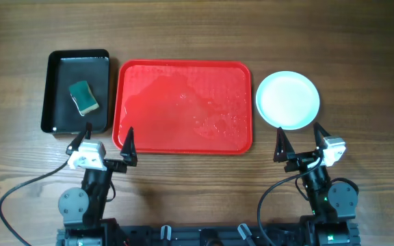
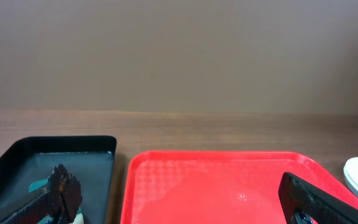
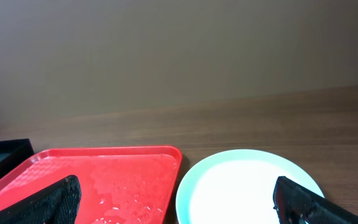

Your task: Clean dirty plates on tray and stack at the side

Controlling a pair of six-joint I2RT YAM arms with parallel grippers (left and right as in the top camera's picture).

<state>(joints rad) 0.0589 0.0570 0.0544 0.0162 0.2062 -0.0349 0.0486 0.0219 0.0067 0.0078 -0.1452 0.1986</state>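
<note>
- The tray [image 1: 156,102] carries no plates, only a film of water and droplets across its red floor
- The plates [image 1: 287,100] sit on the table [image 1: 361,55] just right of the tray, close to its right rim but apart from it; from above they read as one disc, so how many are stacked cannot be told
- The left gripper [image 1: 109,128] hovers at the tray's near-left corner, jaws spread wide, holding nothing
- The right gripper [image 1: 297,128] hangs right of the tray, just nearer than the plates, jaws equally wide and empty
- The sponge [image 1: 83,98] lies in the black bin [image 1: 60,68] left of the tray
- Judged from this, washing and stacking look done; the step is parking
- Do it well by keeping both arms low and back, fingers clear of the plate rim, so the stack is not nudged
</note>
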